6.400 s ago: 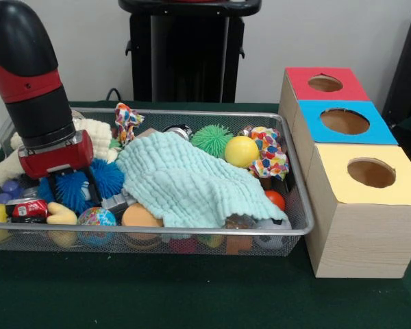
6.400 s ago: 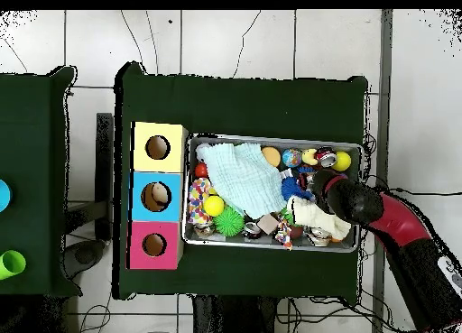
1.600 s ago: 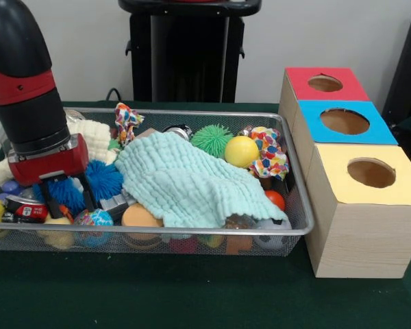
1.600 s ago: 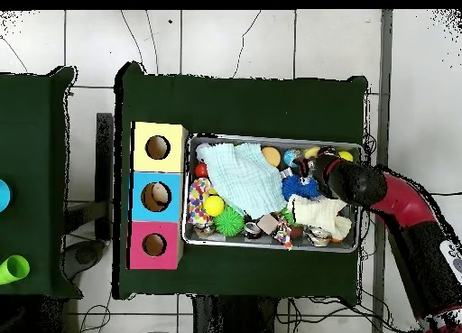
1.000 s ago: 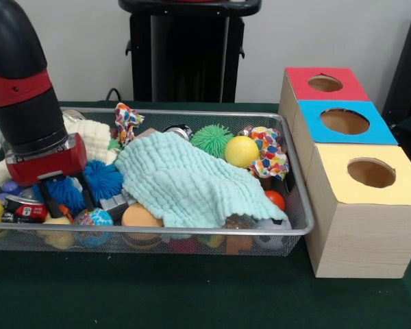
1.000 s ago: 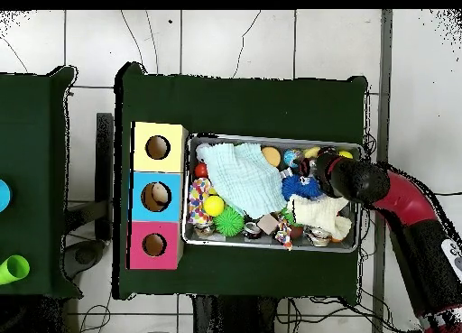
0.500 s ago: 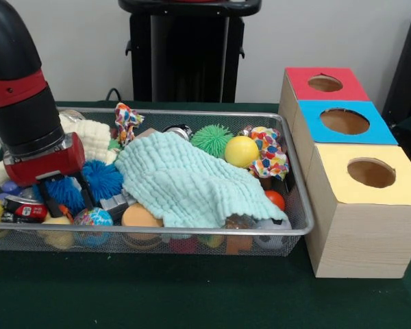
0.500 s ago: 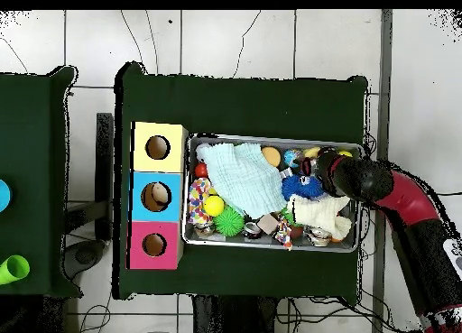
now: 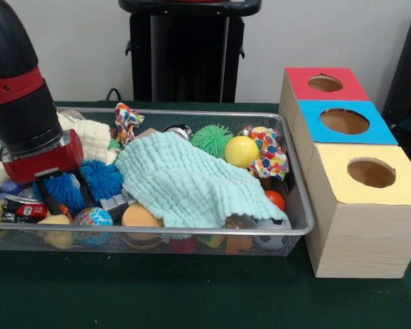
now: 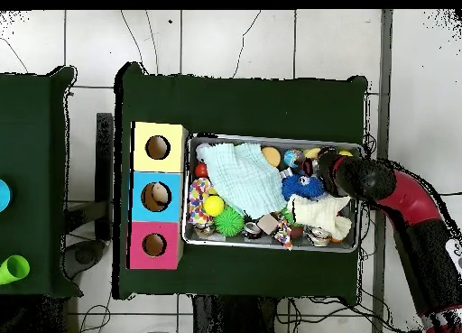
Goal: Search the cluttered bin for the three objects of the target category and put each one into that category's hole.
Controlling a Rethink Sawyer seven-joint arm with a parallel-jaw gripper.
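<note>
The wire mesh bin (image 9: 192,114) is full of toys and also shows in the overhead view (image 10: 271,138). My gripper (image 9: 65,197) is down in its left end, open, with its fingers on either side of a blue spiky puffball (image 9: 61,188). In the overhead view the gripper (image 10: 316,167) is at the bin's right end. The blue-topped box (image 9: 314,125) has its round hole (image 9: 344,121) open; in the overhead view something pale shows inside that hole (image 10: 156,197). I cannot pick out any soft toy animal; a mint cloth (image 9: 192,181) covers much of the bin.
A red-topped box (image 9: 300,79) and a yellow-topped box (image 9: 339,162) flank the blue one. A second blue puffball (image 9: 104,179), a cream cloth (image 9: 92,133), a green spiky ball (image 9: 211,139), a yellow ball (image 9: 241,151) and a multicoloured rope toy (image 9: 268,154) lie in the bin.
The arm has leaned a little toward the bin's left end in the front view, but the gripper has stayed in about the same place. Its fingers keep the same spread around the blue puffball.
</note>
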